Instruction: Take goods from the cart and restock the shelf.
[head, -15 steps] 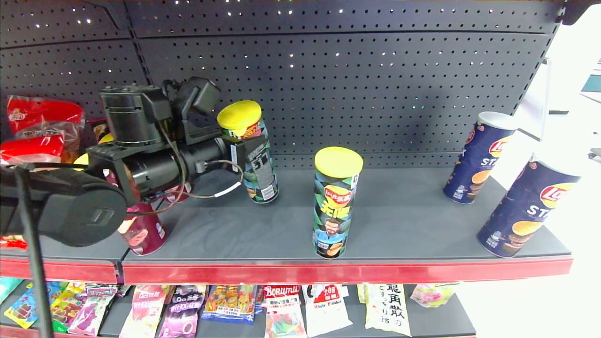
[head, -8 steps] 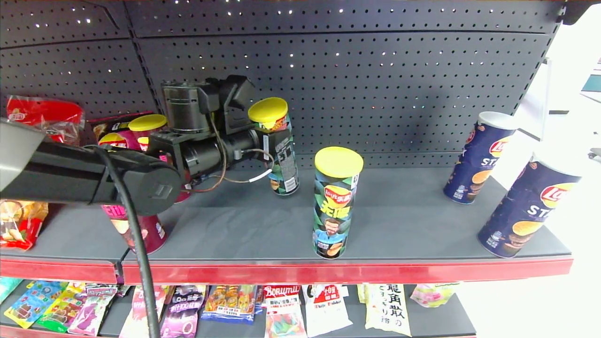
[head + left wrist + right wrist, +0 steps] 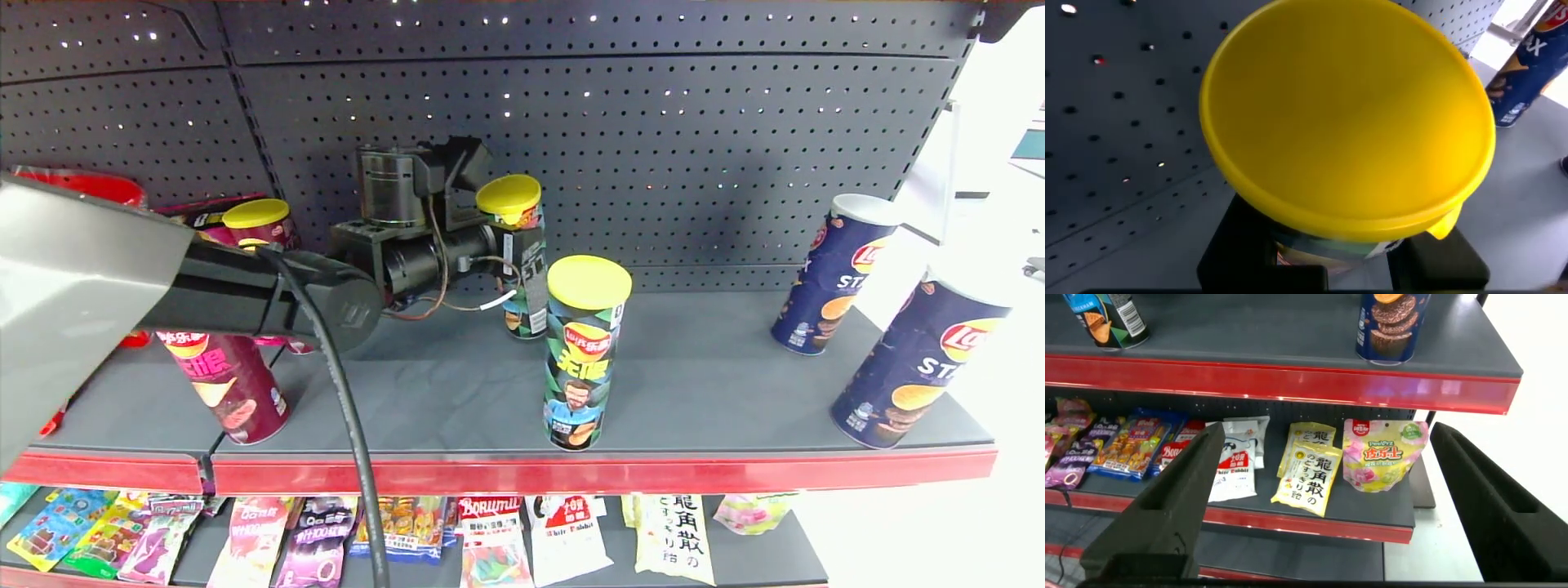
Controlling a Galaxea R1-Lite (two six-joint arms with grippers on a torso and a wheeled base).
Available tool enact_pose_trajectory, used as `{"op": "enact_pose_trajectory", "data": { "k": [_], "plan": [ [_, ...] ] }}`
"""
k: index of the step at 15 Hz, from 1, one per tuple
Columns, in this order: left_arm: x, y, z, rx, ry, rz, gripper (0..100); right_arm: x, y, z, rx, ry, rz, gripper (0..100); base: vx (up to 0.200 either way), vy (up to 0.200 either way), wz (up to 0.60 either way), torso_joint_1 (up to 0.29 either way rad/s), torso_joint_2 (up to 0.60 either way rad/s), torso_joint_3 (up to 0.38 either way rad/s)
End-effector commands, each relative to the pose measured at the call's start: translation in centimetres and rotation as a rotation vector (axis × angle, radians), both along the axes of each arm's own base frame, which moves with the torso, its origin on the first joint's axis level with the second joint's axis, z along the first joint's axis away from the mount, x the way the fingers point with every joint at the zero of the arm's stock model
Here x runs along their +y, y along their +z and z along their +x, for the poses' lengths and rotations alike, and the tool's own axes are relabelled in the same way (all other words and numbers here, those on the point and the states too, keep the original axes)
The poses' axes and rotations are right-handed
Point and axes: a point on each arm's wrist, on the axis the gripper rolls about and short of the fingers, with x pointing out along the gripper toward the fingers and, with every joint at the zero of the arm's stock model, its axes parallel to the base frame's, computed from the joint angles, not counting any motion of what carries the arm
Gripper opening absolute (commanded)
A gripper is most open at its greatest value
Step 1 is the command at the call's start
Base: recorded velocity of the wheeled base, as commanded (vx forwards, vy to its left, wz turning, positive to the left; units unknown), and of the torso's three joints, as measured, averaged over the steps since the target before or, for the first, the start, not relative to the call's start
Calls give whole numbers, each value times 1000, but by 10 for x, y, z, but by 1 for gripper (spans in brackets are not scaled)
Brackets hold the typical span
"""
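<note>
Yellow-lidded can (image 3: pixel 509 198): upright at back of upper shelf (image 3: pixel 702 384), near pegboard (image 3: pixel 653 163), just behind matching can (image 3: pixel 584 359) by front edge. Clamped mid-body in left gripper (image 3: pixel 524 268); contact with shelf unclear. Right gripper (image 3: pixel 1327 437): spread wide, empty, facing snack bags (image 3: pixel 1310 469) on lower shelf (image 3: pixel 1315 527). Blue cans (image 3: pixel 824 278) well apart at right end; maroon can (image 3: pixel 229 384) at left.

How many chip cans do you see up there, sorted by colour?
Green chip cans: 2, one held in the left pincer
Maroon chip cans: 2
Blue chip cans: 2
Total: 6 visible; others may be hidden.
</note>
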Motion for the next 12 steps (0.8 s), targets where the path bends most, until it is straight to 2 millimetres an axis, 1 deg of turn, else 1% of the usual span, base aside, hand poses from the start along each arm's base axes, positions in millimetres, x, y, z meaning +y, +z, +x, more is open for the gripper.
{"op": "enact_pose_trajectory", "data": {
  "k": [1, 6, 12],
  "plan": [
    [-6, -6, 4, 7, -8, 3, 0, 0, 0, 0, 2, 0, 0, 100, 0, 0, 0, 0, 0, 0],
    [-16, -9, 12, 7, -14, -11, 0, 0, 0, 0, 2, 0, 0, 100, 0, 0, 0, 0, 0, 0],
    [-24, -17, 11, 22, -32, 4, 0, 0, 0, 0, 2, 0, 0, 100, 0, 0, 0, 0, 0, 0]
  ]
}}
